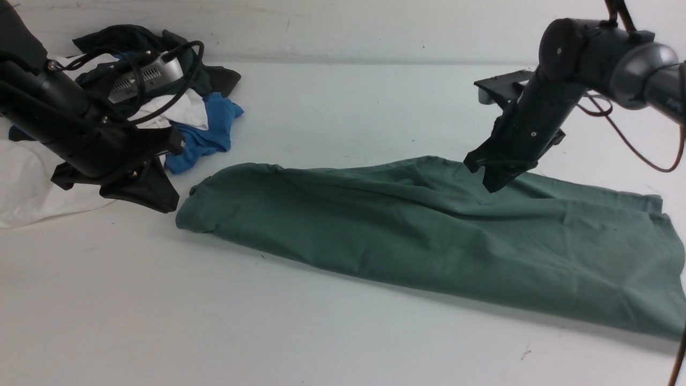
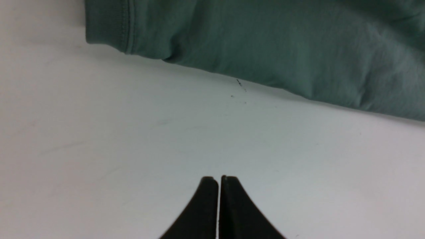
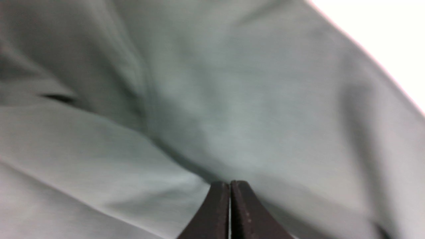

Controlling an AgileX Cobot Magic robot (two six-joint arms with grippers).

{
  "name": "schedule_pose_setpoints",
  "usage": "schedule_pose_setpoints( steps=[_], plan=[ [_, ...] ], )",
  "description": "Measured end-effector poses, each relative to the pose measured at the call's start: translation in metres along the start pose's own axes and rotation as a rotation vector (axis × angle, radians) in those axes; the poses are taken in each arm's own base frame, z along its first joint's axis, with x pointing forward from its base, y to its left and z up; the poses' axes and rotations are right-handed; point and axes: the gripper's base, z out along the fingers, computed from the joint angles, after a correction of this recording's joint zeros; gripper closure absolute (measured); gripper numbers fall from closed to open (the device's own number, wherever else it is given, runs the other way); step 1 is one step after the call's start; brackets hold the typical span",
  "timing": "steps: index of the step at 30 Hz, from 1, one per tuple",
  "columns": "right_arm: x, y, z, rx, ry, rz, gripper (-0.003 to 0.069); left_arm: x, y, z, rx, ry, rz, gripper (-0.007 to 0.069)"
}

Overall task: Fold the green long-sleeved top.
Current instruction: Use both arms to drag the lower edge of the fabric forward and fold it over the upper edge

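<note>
Right claw point(image 1: 494, 185) hung shut and empty above the green long-sleeved top point(image 1: 407, 225).
Left claw point(image 2: 219, 181) hung clenched and empty over the worktop point(image 2: 99, 132), near the top's ribbed edge.

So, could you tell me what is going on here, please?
The robot is folding the green long-sleeved top, which lies rumpled across the white table. The right arm has its jaws shut near the top's far edge, holding no fabric. The left arm hovers beside the top, jaws shut and empty, near the pile of clothes.
</note>
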Motion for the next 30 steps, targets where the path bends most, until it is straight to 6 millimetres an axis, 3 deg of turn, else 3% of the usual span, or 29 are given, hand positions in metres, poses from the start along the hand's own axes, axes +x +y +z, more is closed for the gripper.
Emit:
schedule_pose_setpoints(
  steps=[6, 10, 14, 20, 30],
  plan=[
    [-0.001, -0.001, -0.014, 0.025, -0.020, 0.036, 0.0468, 0.000, 0.000, 0.000, 0.000, 0.000, 0.034, 0.0629],
    [0.008, 0.002, -0.001, -0.001, 0.026, 0.048, 0.0285, 0.000, 0.000, 0.000, 0.000, 0.001, 0.036, 0.0629],
    [0.020, 0.002, 0.013, -0.005, 0.088, 0.018, 0.0183, 0.000, 0.000, 0.000, -0.001, -0.002, 0.036, 0.0629],
    [0.023, 0.000, 0.027, -0.002, 0.122, -0.001, 0.0163, -0.002, 0.001, 0.001, -0.004, -0.016, 0.036, 0.0629],
    [0.025, -0.001, 0.034, -0.005, 0.135, -0.092, 0.0184, -0.002, 0.001, 0.001, -0.006, -0.022, 0.036, 0.0629]
  ],
)
